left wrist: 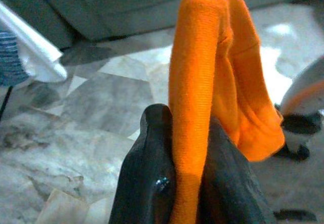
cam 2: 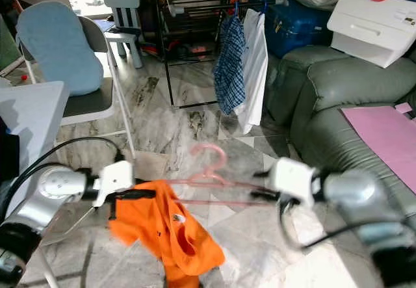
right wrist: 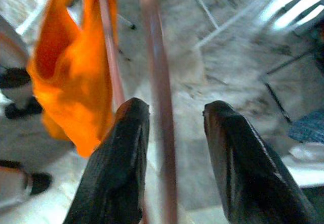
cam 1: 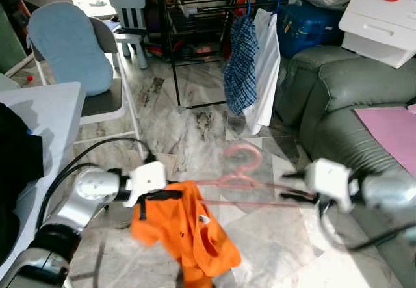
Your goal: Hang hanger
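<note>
1. Left wrist view showed our left gripper (left wrist: 190, 178) clamped tight on a fold of the orange shirt (left wrist: 212, 77), keeping it draped on the pink hanger (cam 1: 244, 171).
2. Our right gripper (right wrist: 172, 183) had its fingers parted around the hanger's bar, apparently steadying that end; contact was unclear.
3. We judged the clothes rack (cam 1: 201, 2), beyond both grippers, the target.

shirt (left wrist: 202, 82): orange knit cloth, matt, between left gripper (left wrist: 185, 183) fingers | hanger (cam 1: 242, 171): pink, smooth plastic look | gripper fingers (right wrist: 114, 168): black, slight sheen | floor (cam 1: 195, 125): glossy marble-like tile | sofa (cam 1: 338, 106): grey-green, leather-like
</note>
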### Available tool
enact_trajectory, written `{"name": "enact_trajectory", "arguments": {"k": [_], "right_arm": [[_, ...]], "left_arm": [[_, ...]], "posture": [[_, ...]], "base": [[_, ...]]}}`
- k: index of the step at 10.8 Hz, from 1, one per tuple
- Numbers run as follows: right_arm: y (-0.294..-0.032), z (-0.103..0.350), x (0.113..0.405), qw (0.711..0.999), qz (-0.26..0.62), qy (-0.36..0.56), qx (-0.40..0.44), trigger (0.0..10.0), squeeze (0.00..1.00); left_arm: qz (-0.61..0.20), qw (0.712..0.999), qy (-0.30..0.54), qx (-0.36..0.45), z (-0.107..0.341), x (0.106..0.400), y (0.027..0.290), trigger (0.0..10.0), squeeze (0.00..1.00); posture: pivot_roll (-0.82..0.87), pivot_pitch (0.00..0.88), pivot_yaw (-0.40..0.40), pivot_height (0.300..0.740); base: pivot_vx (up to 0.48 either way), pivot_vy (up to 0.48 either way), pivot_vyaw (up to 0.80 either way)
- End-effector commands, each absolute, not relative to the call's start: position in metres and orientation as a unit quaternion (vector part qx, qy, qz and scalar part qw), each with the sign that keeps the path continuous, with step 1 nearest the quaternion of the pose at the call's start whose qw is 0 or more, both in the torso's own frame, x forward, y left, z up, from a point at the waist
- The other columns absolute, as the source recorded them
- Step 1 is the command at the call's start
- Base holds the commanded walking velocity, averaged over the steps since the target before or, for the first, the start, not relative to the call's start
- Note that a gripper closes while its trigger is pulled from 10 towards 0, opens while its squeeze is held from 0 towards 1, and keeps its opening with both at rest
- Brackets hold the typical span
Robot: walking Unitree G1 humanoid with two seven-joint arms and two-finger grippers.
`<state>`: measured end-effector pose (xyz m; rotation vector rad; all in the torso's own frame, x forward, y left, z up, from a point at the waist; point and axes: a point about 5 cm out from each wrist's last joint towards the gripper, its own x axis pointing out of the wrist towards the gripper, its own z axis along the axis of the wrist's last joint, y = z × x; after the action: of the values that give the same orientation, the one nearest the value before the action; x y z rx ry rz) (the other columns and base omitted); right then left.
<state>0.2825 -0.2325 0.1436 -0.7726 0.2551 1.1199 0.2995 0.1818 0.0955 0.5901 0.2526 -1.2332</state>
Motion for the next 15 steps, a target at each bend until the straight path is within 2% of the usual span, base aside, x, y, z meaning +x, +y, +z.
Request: {"name": "enact_trajectory", "arguments": {"k": [1, 3, 4, 6, 8, 9, 10, 11, 13, 15], "right_arm": [[-0.243, 0.154, 0.287, 0.768, 0.502, 0.121, -0.379, 10.0, 1.00], [-0.247, 0.164, 0.294, 0.780, 0.470, 0.105, -0.399, 10.0, 1.00], [-0.247, 0.165, 0.296, 0.784, 0.462, 0.098, -0.402, 10.0, 1.00], [-0.255, 0.172, 0.313, 0.820, 0.372, 0.065, -0.429, 10.0, 1.00], [-0.245, 0.169, 0.318, 0.858, 0.336, 0.046, -0.385, 10.0, 1.00], [-0.230, 0.149, 0.318, 0.887, 0.313, 0.047, -0.335, 10.0, 1.00], [-0.215, 0.134, 0.316, 0.907, 0.302, 0.045, -0.292, 10.0, 1.00], [-0.199, 0.122, 0.316, 0.924, 0.294, 0.046, -0.242, 10.0, 1.00], [-0.177, 0.111, 0.322, 0.952, 0.261, 0.054, -0.151, 10.0, 1.00], [-0.155, 0.109, 0.328, 0.960, 0.262, 0.060, -0.082, 10.0, 1.00]], "left_arm": [[-0.539, 0.789, 0.121, 0.268, 0.097, 0.301, 0.198, 0.0, 0.00], [-0.494, 0.829, 0.107, 0.239, 0.102, 0.307, 0.207, 0.0, 0.00], [-0.487, 0.834, 0.105, 0.237, 0.102, 0.308, 0.208, 0.0, 0.00], [-0.470, 0.845, 0.106, 0.232, 0.101, 0.308, 0.213, 0.0, 0.00], [-0.438, 0.872, 0.079, 0.205, 0.107, 0.315, 0.212, 0.0, 0.00], [-0.399, 0.904, 0.032, 0.148, 0.123, 0.326, 0.203, 0.0, 0.00], [-0.387, 0.913, 0.001, 0.127, 0.134, 0.331, 0.195, 0.0, 0.00], [-0.383, 0.918, -0.027, 0.101, 0.146, 0.335, 0.186, 0.0, 0.00], [-0.403, 0.908, -0.081, 0.080, 0.171, 0.335, 0.161, 0.0, 0.00], [-0.438, 0.888, -0.115, 0.084, 0.193, 0.329, 0.139, 0.0, 0.00]], "posture": [[-0.16, 0.007, 0.014, 0.740], [-0.16, 0.004, 0.018, 0.740], [-0.16, 0.005, 0.018, 0.740], [-0.17, 0.007, 0.015, 0.740], [-0.16, 0.011, 0.015, 0.740], [-0.15, 0.018, 0.018, 0.740], [-0.14, 0.024, 0.019, 0.740], [-0.14, 0.029, 0.021, 0.740], [-0.12, 0.035, 0.018, 0.740], [-0.09, 0.031, 0.011, 0.740]], "base": [[0.000, 0.000, 0.00], [0.000, 0.000, 0.00], [0.000, 0.000, 0.00], [0.000, 0.000, 0.00], [0.000, 0.000, 0.00], [0.000, 0.000, 0.00], [0.000, 0.000, 0.00], [0.000, 0.000, 0.00], [0.000, 0.000, 0.00], [0.000, 0.000, 0.00]]}}
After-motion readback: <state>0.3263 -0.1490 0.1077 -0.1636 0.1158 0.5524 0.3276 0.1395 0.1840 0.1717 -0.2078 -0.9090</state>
